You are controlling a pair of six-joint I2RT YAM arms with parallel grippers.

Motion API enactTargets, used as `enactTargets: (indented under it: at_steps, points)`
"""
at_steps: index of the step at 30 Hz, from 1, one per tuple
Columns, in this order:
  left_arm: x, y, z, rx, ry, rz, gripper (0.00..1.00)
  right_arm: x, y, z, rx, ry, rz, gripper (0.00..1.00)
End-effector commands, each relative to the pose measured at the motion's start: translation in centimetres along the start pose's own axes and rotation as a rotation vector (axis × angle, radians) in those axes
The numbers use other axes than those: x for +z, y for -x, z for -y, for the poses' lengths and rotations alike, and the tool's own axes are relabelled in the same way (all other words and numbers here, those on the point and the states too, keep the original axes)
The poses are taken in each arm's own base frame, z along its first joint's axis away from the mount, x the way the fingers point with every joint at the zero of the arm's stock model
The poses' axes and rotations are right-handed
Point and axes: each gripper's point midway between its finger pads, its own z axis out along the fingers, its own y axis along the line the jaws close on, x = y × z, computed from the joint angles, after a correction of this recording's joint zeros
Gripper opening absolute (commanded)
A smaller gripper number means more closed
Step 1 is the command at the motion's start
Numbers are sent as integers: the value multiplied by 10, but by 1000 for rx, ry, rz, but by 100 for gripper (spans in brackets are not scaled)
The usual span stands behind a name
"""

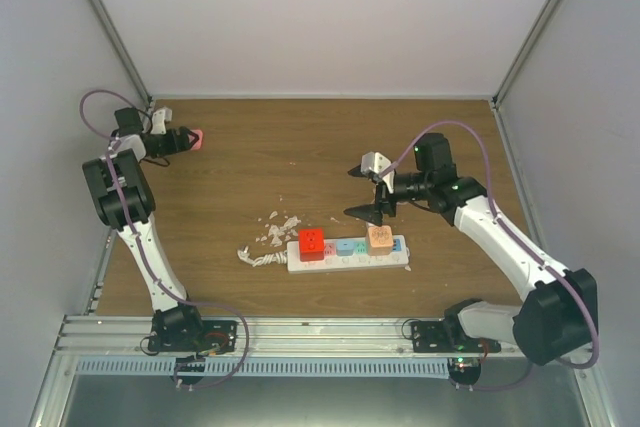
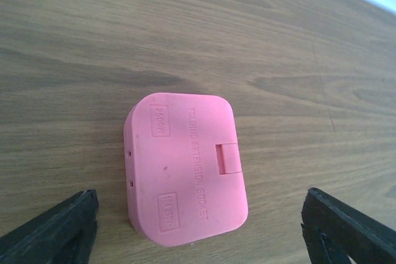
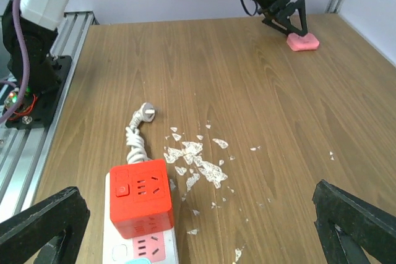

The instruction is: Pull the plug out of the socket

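The white power strip [image 1: 345, 254] lies near the table's front, its twisted cord [image 1: 258, 258] at its left end. A red cube plug [image 1: 311, 244] and an orange plug [image 1: 379, 238] sit in it. My right gripper [image 1: 372, 192] is open and empty above the table, just behind the strip. In the right wrist view the red cube [image 3: 140, 197] sits on the strip [image 3: 115, 253], between the spread fingers [image 3: 46, 224]. My left gripper [image 1: 183, 140] is open at the far left, its fingers [image 2: 59, 227] either side of a pink adapter [image 2: 185, 174] lying flat, not touching it.
White paint flecks [image 1: 277, 230] mark the wood behind the cord, and show in the right wrist view [image 3: 198, 159]. The cord's loose plug end [image 3: 147, 111] lies on the table. White walls close three sides. An aluminium rail [image 1: 320, 332] runs along the near edge.
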Motion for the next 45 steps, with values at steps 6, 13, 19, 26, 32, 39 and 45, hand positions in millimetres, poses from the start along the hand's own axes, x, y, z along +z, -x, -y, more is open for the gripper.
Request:
enactTargets:
  at_steps: [6,13,19,26,32,39,45]
  points:
    - [-48,29,29,174,43,63,99,5,-12,8,-39,0,-31,100]
    - [-69,27,76,352,27,50,99,11,-25,13,-42,-15,-54,100]
    - [-87,-2,146,500,-135,33,99,17,-44,2,-75,19,-90,100]
    - [-95,-58,232,720,-280,-14,99,30,-80,-14,-99,84,-203,100]
    - [-108,-109,300,836,-478,-41,99,50,-107,-29,-134,100,-335,93]
    - [-113,-164,344,934,-601,-95,99,58,-121,-44,-165,119,-425,87]
    - [-113,-217,365,1034,-669,-134,99,57,-135,-49,-155,140,-476,80]
